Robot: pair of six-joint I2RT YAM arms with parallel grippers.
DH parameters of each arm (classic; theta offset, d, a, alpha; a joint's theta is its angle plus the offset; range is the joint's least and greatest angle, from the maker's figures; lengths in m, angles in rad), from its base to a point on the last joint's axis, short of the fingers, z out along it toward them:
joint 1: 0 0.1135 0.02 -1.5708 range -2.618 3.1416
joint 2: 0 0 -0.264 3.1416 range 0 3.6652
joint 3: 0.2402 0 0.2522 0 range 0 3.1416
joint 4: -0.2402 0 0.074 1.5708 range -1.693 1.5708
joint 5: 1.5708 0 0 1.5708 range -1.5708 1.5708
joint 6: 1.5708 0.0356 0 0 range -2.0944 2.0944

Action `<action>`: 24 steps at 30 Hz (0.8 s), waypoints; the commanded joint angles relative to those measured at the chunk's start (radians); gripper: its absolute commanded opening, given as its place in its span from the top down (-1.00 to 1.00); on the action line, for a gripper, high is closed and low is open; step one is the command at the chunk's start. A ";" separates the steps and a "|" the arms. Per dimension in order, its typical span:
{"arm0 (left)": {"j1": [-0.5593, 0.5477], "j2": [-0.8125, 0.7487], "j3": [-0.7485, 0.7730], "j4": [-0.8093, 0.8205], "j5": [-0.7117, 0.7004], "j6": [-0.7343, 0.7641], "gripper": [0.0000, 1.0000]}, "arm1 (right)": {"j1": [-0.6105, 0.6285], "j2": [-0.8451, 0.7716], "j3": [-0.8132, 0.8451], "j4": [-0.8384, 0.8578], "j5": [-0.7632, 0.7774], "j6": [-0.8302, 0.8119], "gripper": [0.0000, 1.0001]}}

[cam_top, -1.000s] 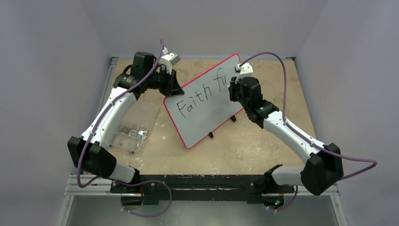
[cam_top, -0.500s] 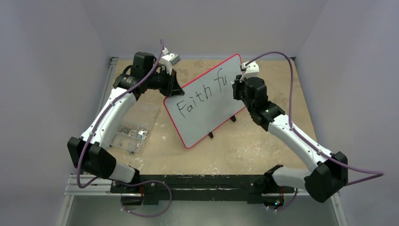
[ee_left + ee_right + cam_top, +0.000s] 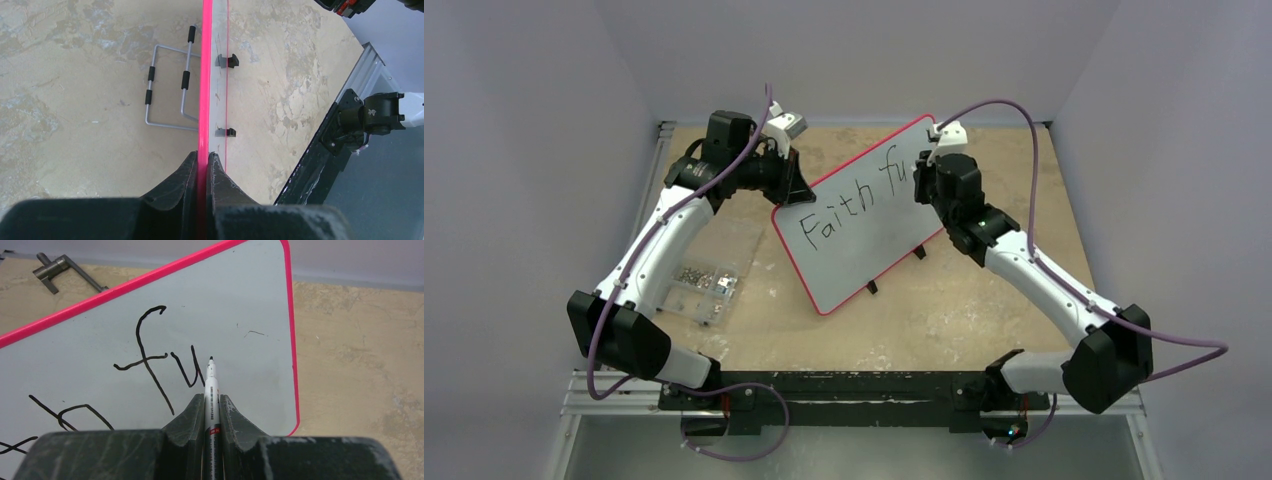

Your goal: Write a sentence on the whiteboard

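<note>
The whiteboard [image 3: 864, 240], white with a red rim and black feet, stands tilted on the table. The sentence [image 3: 854, 205] reads "Faith fu" in black. My left gripper [image 3: 796, 190] is shut on the board's upper left edge; in the left wrist view its jaws clamp the red rim [image 3: 204, 100] edge-on at the gripper [image 3: 202, 162]. My right gripper [image 3: 921, 180] is shut on a white marker [image 3: 212, 390]. The marker's black tip sits at the board surface [image 3: 240, 305] just right of the "u" [image 3: 187, 371].
A clear plastic box of small metal parts [image 3: 704, 280] lies on the table left of the board. A wire stand [image 3: 167, 85] lies behind the board. A metal handle [image 3: 60, 267] lies beyond the board's top edge. Grey walls enclose the table.
My right arm swung slightly right half a second ago, then came back left toward the board. The lettering still reads "Faith fu". The left arm has not moved.
</note>
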 commanded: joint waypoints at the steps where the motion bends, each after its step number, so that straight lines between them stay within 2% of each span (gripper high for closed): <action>1: 0.008 -0.045 0.009 0.079 -0.064 0.053 1.00 | -0.003 0.015 0.052 0.055 0.000 -0.005 1.00; 17: 0.008 -0.042 0.009 0.075 -0.069 0.056 1.00 | -0.020 0.063 0.083 0.043 0.050 -0.017 1.00; 24: 0.008 -0.042 0.009 0.076 -0.071 0.057 1.00 | -0.022 0.077 0.127 0.041 0.013 -0.013 1.00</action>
